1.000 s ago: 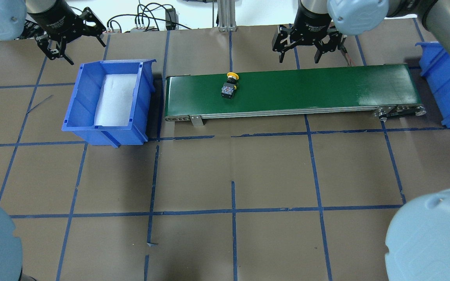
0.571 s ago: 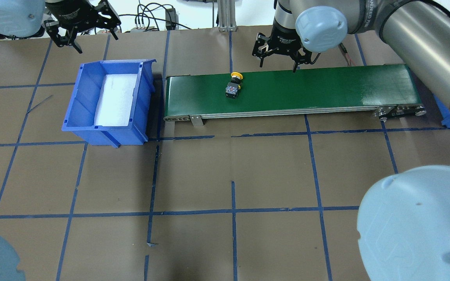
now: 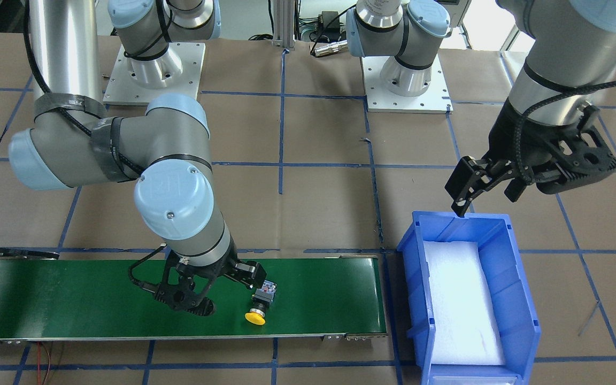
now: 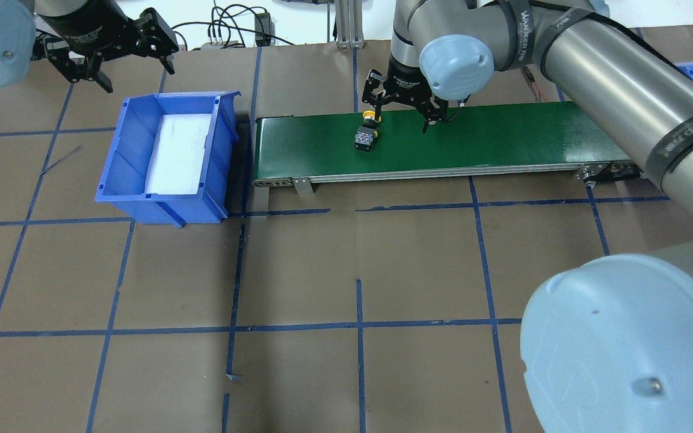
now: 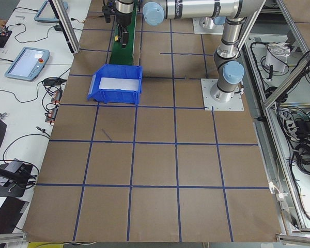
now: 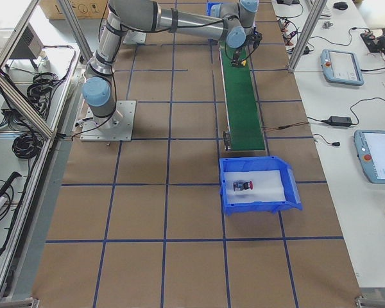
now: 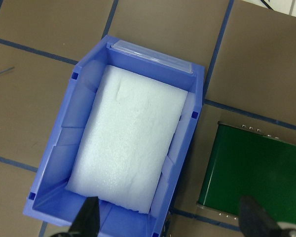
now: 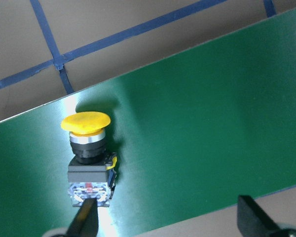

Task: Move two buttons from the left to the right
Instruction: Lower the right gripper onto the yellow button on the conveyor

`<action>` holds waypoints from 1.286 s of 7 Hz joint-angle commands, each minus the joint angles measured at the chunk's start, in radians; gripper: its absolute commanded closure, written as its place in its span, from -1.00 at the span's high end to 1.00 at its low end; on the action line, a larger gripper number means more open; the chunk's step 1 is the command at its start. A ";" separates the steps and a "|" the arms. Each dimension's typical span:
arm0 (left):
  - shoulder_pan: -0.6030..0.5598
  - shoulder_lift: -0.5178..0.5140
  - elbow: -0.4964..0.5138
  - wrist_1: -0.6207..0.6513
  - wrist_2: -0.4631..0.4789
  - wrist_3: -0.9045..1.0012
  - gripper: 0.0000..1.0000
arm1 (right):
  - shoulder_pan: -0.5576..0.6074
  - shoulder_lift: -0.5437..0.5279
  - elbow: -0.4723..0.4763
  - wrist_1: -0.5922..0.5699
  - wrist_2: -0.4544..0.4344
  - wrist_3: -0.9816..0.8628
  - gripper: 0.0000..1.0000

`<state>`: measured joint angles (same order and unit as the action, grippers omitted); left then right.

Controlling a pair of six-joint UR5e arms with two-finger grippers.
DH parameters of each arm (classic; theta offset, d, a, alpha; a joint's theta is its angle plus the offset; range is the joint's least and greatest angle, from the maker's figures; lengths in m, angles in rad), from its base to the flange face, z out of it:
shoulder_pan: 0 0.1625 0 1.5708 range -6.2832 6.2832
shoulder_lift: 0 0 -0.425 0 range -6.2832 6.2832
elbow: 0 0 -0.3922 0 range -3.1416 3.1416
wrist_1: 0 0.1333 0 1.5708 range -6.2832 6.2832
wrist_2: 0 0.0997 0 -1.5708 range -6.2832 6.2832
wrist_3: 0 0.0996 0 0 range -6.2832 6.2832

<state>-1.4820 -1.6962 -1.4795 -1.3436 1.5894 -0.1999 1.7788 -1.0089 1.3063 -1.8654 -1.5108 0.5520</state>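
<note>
My right gripper (image 4: 402, 120) hangs low over the green belt (image 4: 503, 138) with its fingers apart and nothing between them. One finger (image 3: 254, 271) is just beside the yellow button (image 8: 90, 163), which lies on its side on the belt, off to that finger's side rather than centred in the gap. The white lettering on the gripper body and on my arm's black strap is too small to read. My left gripper (image 3: 487, 198) is also spread and empty, above the edge of the left blue bin (image 7: 84, 98), which holds only white foam. The red button (image 6: 243, 186) lies in the right blue bin (image 6: 228, 192) on the brown bench (image 4: 322, 270).
</note>
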 commanded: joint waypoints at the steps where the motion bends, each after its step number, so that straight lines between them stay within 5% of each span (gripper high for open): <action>1: 0.000 0.049 -0.038 -0.053 0.009 0.002 1.00 | 0.036 0.010 -0.001 -0.001 0.006 0.048 1.00; 5: -0.020 0.081 -0.035 -0.137 0.010 0.001 1.00 | 0.034 0.076 -0.004 -0.095 -0.003 0.033 0.99; 6: -0.023 0.085 -0.036 -0.140 0.011 0.001 1.00 | 0.034 0.096 -0.004 -0.136 -0.006 0.008 0.84; 8: -0.021 0.069 -0.033 -0.144 0.010 0.001 1.00 | 0.030 0.105 -0.002 -0.146 -0.009 -0.037 -0.71; 9: -0.021 0.093 -0.033 -0.144 0.011 0.001 1.00 | 0.027 0.105 -0.002 -0.144 -0.009 -0.043 -0.85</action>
<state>-1.5039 -1.6179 -1.5130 -1.4872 1.5988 -0.1994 1.8086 -0.9050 1.3037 -2.0077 -1.5200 0.5200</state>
